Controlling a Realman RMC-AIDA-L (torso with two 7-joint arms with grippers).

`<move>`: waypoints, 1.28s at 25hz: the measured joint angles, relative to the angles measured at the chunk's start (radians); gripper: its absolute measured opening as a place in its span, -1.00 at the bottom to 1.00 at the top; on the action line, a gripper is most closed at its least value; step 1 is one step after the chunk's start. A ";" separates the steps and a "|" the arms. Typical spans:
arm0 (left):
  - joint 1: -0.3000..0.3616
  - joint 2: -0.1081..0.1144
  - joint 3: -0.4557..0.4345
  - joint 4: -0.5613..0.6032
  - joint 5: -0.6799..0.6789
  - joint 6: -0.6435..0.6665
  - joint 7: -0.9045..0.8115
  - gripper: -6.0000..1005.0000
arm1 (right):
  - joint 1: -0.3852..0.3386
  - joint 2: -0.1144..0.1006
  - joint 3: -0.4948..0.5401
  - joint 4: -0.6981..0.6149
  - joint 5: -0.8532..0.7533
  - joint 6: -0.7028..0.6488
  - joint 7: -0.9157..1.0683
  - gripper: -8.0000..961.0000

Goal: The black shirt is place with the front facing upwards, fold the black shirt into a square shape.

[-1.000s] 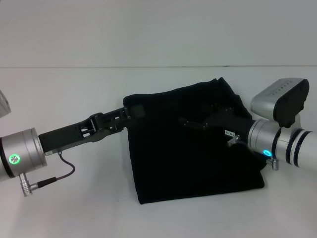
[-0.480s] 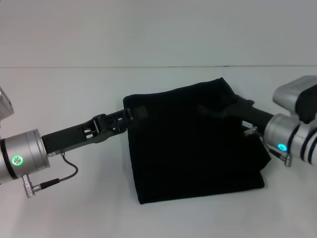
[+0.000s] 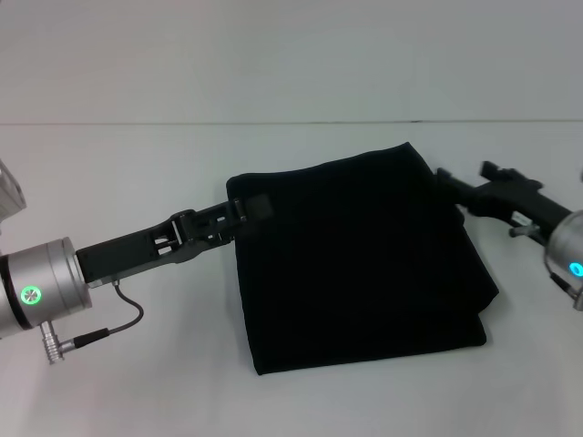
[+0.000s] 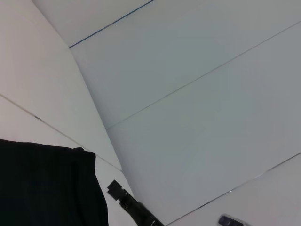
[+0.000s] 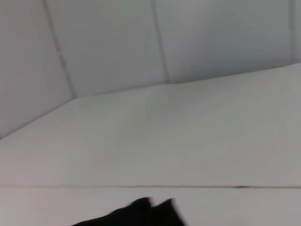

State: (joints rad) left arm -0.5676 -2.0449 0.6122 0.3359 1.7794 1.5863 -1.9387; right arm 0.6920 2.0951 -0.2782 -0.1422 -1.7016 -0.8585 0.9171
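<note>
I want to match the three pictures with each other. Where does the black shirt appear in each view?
Head view: the black shirt lies folded in the middle of the white table.
Left wrist view: its dark cloth fills the lower left corner.
Right wrist view: only a small dark edge at the bottom.
Shared landmark: the white table.

A white worktop [image 3: 137,382] is seen across the near scene. It is met at the far side by a pale wall [image 3: 291,55] along a thin seam.

No readable text, label or number shows anywhere in these views.
</note>
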 joint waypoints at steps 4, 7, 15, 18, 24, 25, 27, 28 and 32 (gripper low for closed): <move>0.000 0.000 0.001 0.001 0.000 0.003 0.001 0.56 | -0.034 0.000 0.061 -0.022 0.001 -0.010 0.000 0.84; 0.001 0.000 -0.002 0.002 0.000 0.013 0.001 0.55 | -0.068 -0.002 0.074 -0.044 0.001 -0.071 -0.005 0.84; 0.009 0.004 -0.003 0.001 0.002 0.030 0.000 0.55 | -0.142 -0.011 -0.031 -0.276 -0.080 -0.254 0.267 0.84; 0.012 0.006 0.001 0.004 0.005 0.032 0.001 0.54 | -0.123 -0.009 -0.155 -0.437 -0.168 -0.251 0.492 0.84; 0.012 0.011 0.004 0.006 0.007 0.040 0.001 0.54 | -0.049 -0.012 -0.470 -0.855 -0.502 -0.269 1.085 0.84; 0.012 0.012 0.005 0.006 0.007 0.041 0.001 0.54 | -0.032 -0.015 -0.510 -0.913 -0.580 -0.287 1.182 0.84; 0.012 0.012 0.007 0.006 0.007 0.044 0.001 0.53 | 0.020 -0.021 -0.593 -1.034 -0.765 -0.352 1.383 0.84; 0.012 0.012 0.007 0.006 0.008 0.044 0.001 0.53 | 0.053 -0.023 -0.617 -1.071 -0.859 -0.406 1.467 0.84; 0.012 0.013 0.008 0.006 0.012 0.046 0.001 0.53 | 0.200 -0.015 -0.645 -1.117 -1.161 -0.606 1.636 0.84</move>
State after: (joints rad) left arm -0.5553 -2.0324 0.6198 0.3421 1.7918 1.6326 -1.9374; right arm 0.8924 2.0800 -0.9230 -1.2591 -2.8622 -1.4644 2.5531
